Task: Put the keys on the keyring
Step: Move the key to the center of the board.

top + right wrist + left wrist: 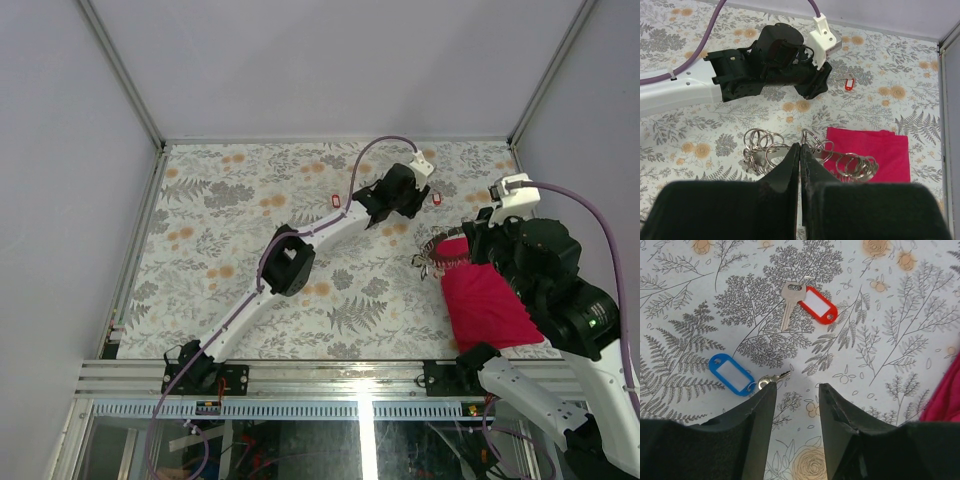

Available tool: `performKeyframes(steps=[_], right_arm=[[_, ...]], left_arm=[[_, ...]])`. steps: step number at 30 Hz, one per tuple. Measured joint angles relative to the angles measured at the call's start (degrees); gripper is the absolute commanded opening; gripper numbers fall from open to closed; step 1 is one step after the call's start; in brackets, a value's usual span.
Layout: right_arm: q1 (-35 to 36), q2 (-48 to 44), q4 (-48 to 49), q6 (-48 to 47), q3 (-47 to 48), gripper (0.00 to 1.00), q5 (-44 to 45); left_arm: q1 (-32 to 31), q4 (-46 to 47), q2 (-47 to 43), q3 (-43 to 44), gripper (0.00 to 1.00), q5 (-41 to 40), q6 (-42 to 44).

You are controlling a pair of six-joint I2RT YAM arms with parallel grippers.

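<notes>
My left gripper (796,390) is open and empty, low over the table. A blue key tag (731,374) with a metal key lies just past its left fingertip (767,395). A red key tag (817,304) with a silver key lies farther ahead. From above, my left gripper (392,198) sits between two red tags (335,201) (436,198); the blue tag is hidden there. My right gripper (800,146) is shut on the keyring (765,145), a band of many small metal rings spreading to both sides. The keyring (438,255) hangs above the red cloth's far edge.
A red cloth (487,300) lies on the right side of the flower-patterned table, under my right arm; it also shows in the right wrist view (875,147) and at the right edge of the left wrist view (946,400). Grey walls and a metal rail (330,142) close the table's far side.
</notes>
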Motion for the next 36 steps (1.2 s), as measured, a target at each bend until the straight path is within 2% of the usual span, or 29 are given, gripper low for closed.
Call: performKeyframes(steps=[17, 30, 36], right_arm=[[0.00, -0.37, 0.11, 0.07, 0.00, 0.01, -0.13], [0.00, -0.35, 0.11, 0.17, -0.28, 0.01, -0.39], [0.00, -0.35, 0.11, 0.17, -0.33, 0.01, -0.37]], left_arm=[[3.02, 3.82, 0.17, -3.13, 0.47, 1.16, -15.15], [3.08, 9.46, -0.37, -7.93, 0.46, 3.19, -18.12], [3.04, 9.70, -0.37, -7.93, 0.40, 3.19, -19.34]])
